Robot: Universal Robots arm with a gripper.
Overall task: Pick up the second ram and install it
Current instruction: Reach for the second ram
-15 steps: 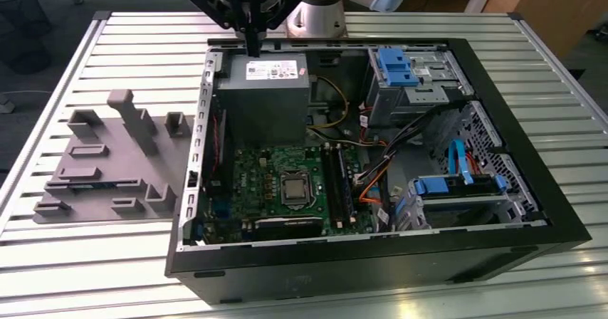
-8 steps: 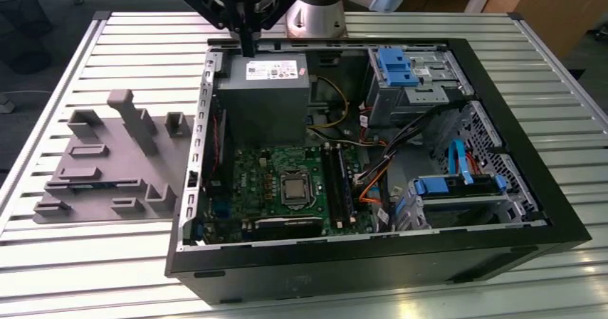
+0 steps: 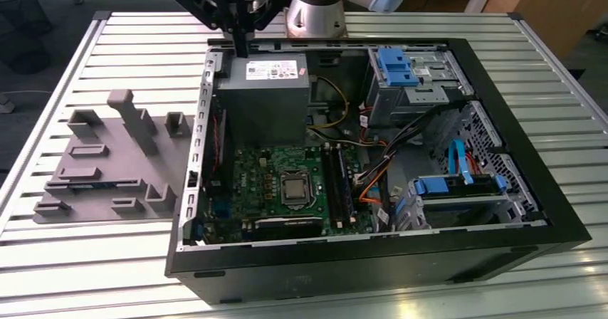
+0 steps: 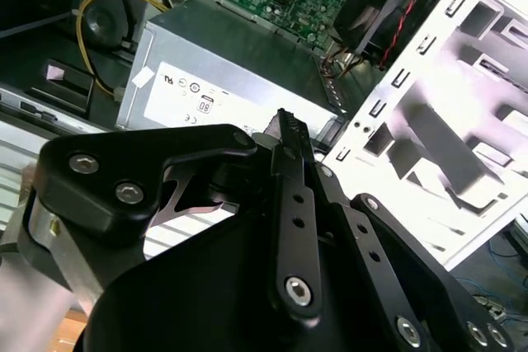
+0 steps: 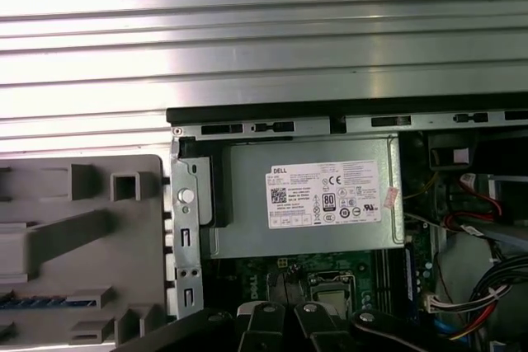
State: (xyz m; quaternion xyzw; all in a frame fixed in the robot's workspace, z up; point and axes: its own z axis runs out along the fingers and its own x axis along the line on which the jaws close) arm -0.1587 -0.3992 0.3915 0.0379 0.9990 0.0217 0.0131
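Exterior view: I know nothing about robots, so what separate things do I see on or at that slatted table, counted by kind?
Robot arm: 1
Open computer case: 1
Grey moulded holder: 1
Ram stick lying in the holder: 1
Total: 4
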